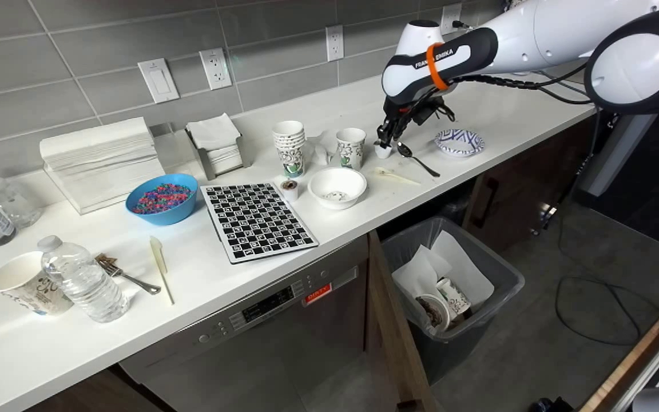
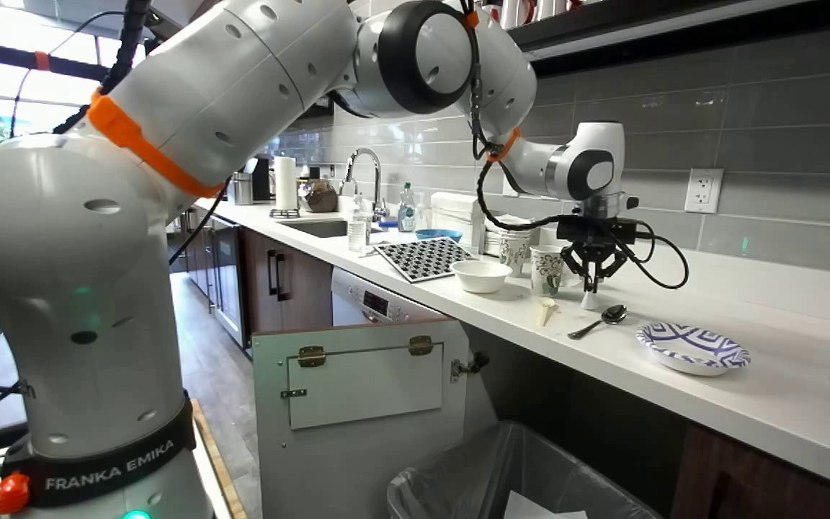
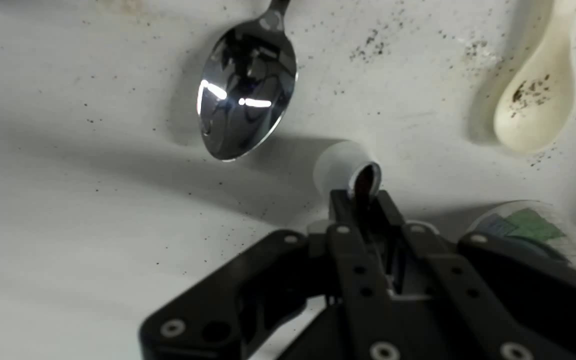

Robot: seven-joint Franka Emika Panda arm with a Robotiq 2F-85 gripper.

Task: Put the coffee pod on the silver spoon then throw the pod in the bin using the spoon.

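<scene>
Wrist view: see the tool (image 3: pixel 363 200) pinched narrow onto the coffee pod (image 3: pixel 339 166), near the silver spoon (image 3: pixel 248 89). Judge as light, soft-walled, easily crushed; better hold by the rim, gently.

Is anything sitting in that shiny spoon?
No, the silver spoon shows only reflections in its bowl, with the coffee pod beside it.

In the wrist view, your gripper (image 3: pixel 364 202) masks part of the coffee pod (image 3: pixel 334 169), and the top edge cuts off most of the silver spoon (image 3: pixel 249 89) handle. In an exterior view, you find the bin (image 2: pixel 550 467) cropped by the bottom edge.
</scene>
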